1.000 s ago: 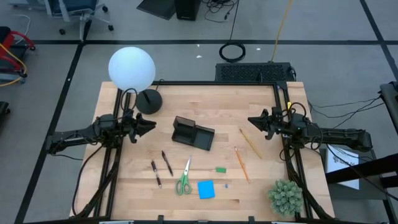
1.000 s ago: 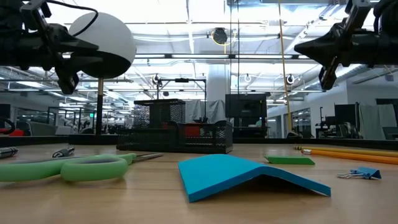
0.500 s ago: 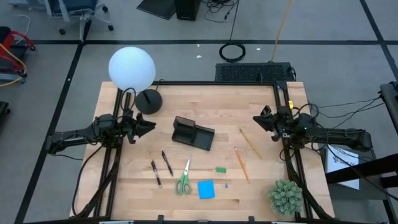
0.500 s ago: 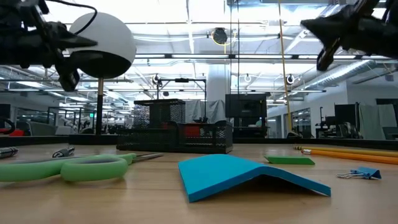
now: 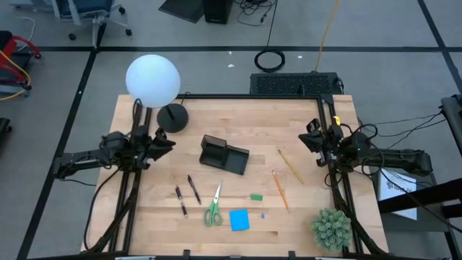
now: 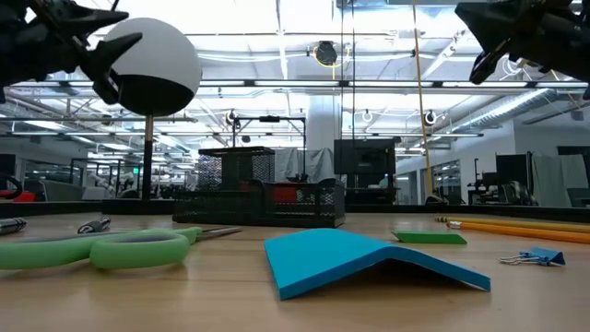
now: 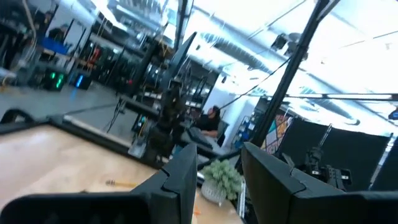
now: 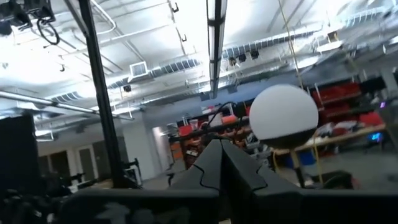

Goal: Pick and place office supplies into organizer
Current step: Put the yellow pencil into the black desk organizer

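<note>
Two arms are up off the bench (image 5: pixel 303 217) and neither holds anything: left gripper (image 5: pixel 164 144) sits near the lamp base (image 5: pixel 172 117) with its fingers (image 7: pixel 180 180) a modest gap apart, right gripper (image 5: pixel 312 139) is by the right edge with fingers (image 8: pixel 208 165) pressed together.

Most of the supplies are loose on the near half of the bench, in front of the organizer (image 5: pixel 224 154), which sits mid-bench, turned a bit off square.

Handling guesses:
- the two pens (image 5: pixel 188 193): light, stiff, probably slick, lying side by side, long axes running near-to-far with a slight lean. Pinch mid-barrel, across the axis
- scissors (image 5: pixel 214 208): a bit heavier, blades pointing away toward the organizer, green loops nearest. I'd take them near the pivot
- two pencils (image 5: pixel 286 178): thin, will roll, both slanting diagonally on the right
- sticky pad (image 5: pixel 239 219): soft, its cover arches up in the low view, so grab it by the edges
- eraser (image 5: pixel 255 196): tiny, grippy, easy
</note>
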